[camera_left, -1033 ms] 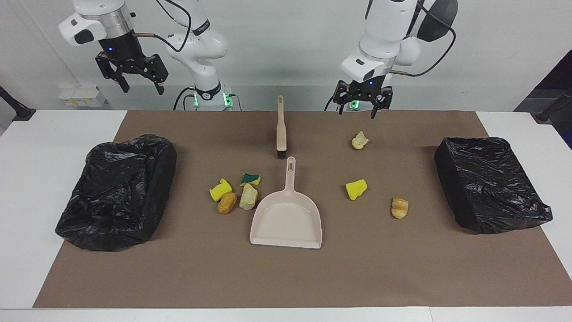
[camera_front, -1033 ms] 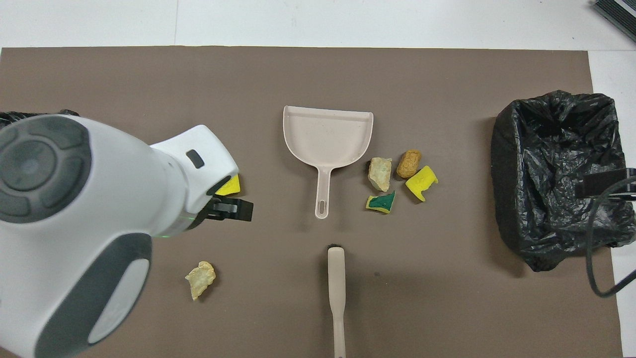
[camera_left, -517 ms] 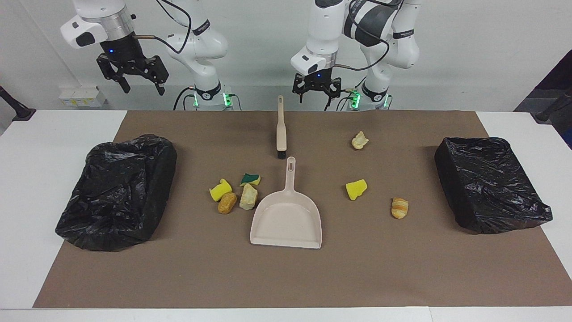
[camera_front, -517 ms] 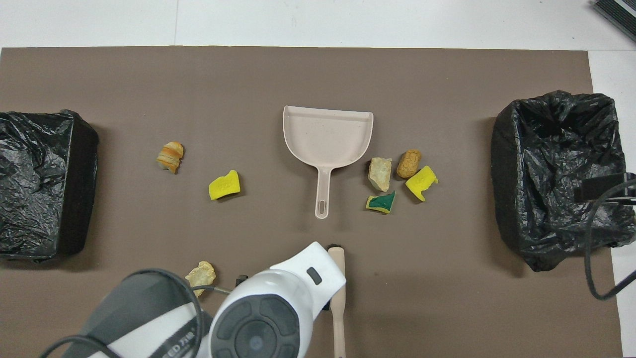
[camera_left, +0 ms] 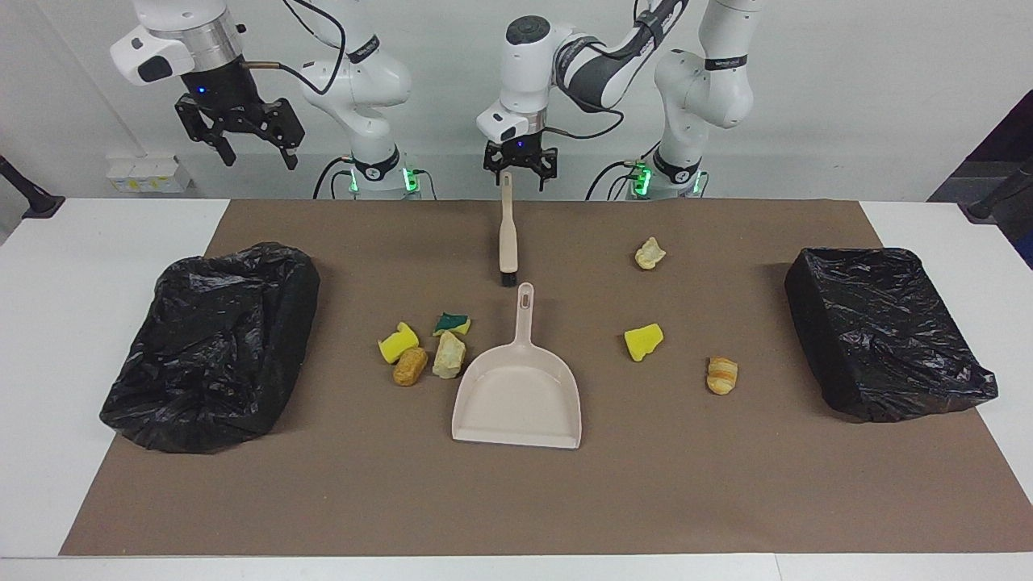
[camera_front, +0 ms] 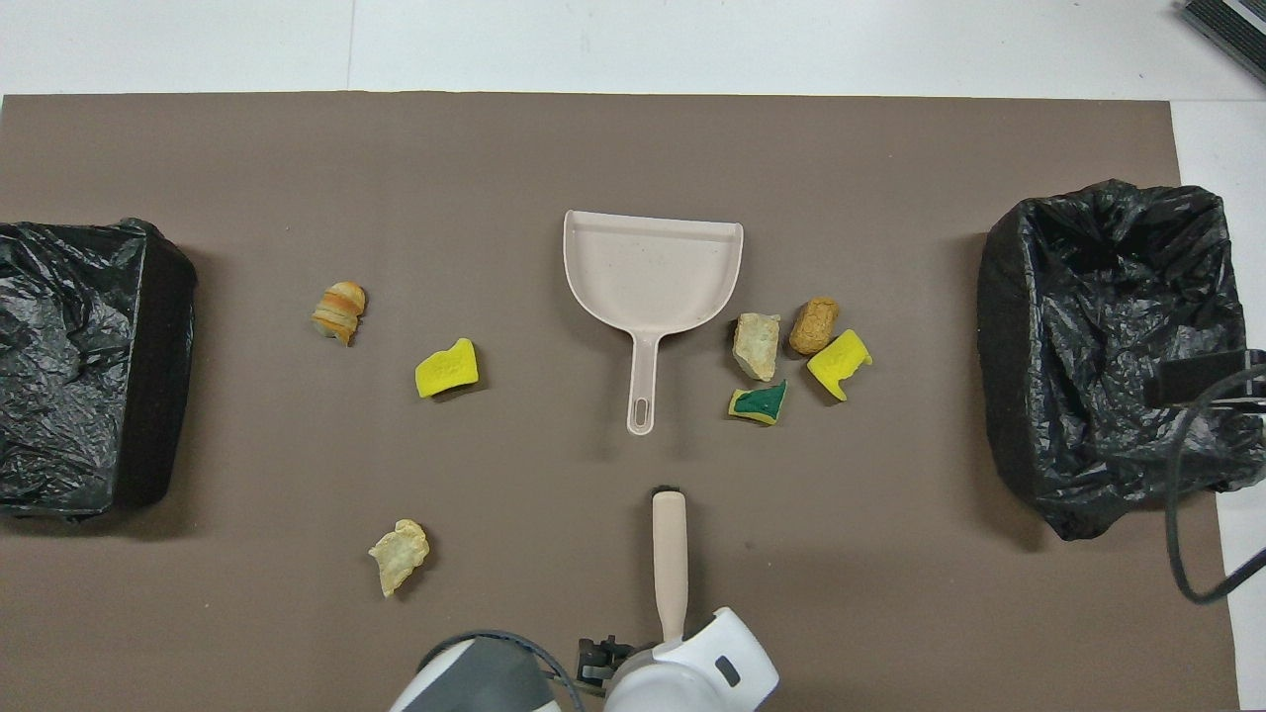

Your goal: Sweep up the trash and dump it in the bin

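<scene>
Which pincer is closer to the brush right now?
Left. The left pincer hangs open over the handle end of the brush; whether it touches cannot be told. The right pincer, also open, waits high up over the right arm's end of the table, above the bin there.

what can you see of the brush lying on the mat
The brush is slim, with a long beige handle that looks like plastic and a small tuft of dark bristles at one end. It lies flat on the brown mat, handle end toward the robots, bristles pointing at the dustpan handle, with a small gap between them. The left gripper hangs open over the handle's tip; whether it touches cannot be told.
</scene>
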Robot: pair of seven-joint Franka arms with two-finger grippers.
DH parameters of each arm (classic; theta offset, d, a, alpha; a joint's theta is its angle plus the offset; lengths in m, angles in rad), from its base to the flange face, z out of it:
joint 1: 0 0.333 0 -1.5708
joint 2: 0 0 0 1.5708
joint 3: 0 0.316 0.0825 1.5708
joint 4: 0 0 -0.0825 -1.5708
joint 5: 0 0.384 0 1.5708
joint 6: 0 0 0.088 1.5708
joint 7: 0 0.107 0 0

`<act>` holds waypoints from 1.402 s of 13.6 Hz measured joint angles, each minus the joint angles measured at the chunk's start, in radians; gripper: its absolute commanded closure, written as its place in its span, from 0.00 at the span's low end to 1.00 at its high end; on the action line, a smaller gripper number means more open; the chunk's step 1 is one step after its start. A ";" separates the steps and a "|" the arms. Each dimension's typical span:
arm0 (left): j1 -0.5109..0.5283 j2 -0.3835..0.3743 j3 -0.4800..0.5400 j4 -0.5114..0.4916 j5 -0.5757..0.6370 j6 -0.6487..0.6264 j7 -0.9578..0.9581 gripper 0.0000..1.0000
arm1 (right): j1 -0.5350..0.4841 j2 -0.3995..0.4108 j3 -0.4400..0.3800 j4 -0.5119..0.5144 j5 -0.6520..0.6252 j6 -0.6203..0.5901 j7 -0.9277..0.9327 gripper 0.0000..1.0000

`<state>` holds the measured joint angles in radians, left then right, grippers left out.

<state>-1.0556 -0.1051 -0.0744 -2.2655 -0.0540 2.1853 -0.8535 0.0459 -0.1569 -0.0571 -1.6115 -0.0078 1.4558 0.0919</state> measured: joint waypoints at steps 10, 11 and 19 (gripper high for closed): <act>-0.067 0.143 0.003 -0.045 0.000 0.156 -0.005 0.29 | 0.000 -0.001 0.000 -0.002 0.000 0.000 0.000 0.00; -0.067 0.143 0.005 -0.045 0.000 0.156 -0.005 0.32 | 0.000 -0.001 0.000 -0.002 0.000 0.000 0.000 0.00; -0.051 0.129 0.034 -0.017 0.001 0.075 -0.002 1.00 | 0.000 -0.001 0.000 -0.002 0.000 0.000 0.000 0.00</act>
<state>-1.1066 0.0237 -0.0405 -2.2824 -0.0533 2.2604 -0.8555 0.0459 -0.1578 -0.0571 -1.6134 -0.0078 1.4558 0.0919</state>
